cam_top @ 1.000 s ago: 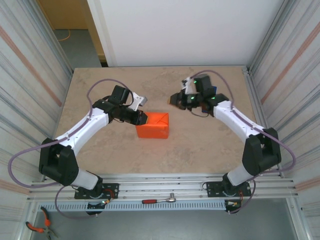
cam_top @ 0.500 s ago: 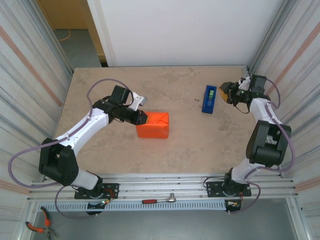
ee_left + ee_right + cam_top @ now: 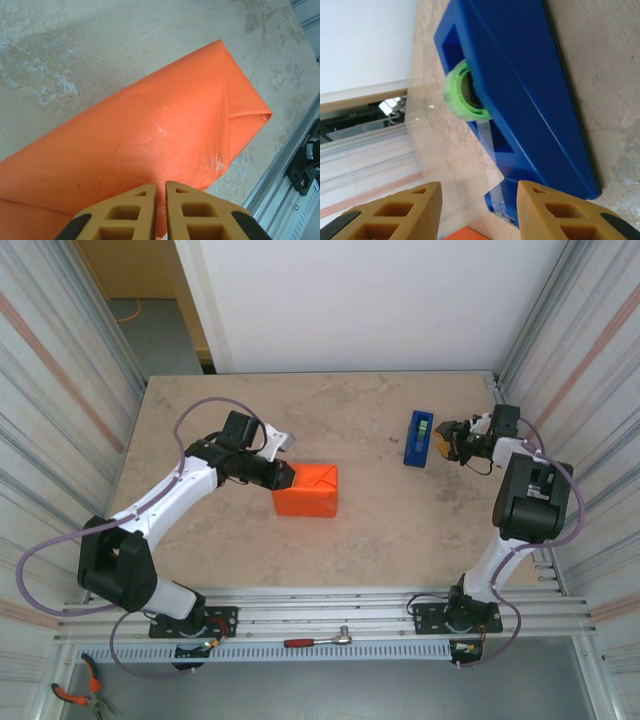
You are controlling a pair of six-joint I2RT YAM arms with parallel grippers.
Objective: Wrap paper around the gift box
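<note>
The orange paper (image 3: 308, 490) is folded round a box shape at the table's middle; the gift box is hidden inside it. My left gripper (image 3: 289, 475) is shut, and its tips rest against the parcel's left end. The left wrist view shows creased paper (image 3: 150, 130) just past the closed left gripper (image 3: 161, 187). My right gripper (image 3: 443, 441) stands open at the back right, just right of the blue tape dispenser (image 3: 419, 438). In the right wrist view a clear tape strip (image 3: 455, 150) runs from the roll to the dispenser's cutter, beyond the spread fingers of the right gripper (image 3: 479, 187).
Corrugated walls close in the table on the left and right. A ratchet tool (image 3: 320, 641) lies on the front rail and pliers (image 3: 75, 690) lie at the bottom left. The aluminium rail (image 3: 295, 150) runs along the table's near side.
My right arm has swung from the table's middle to the back right, uncovering the tape dispenser, and its jaws have opened. The left arm and the parcel have not moved.
</note>
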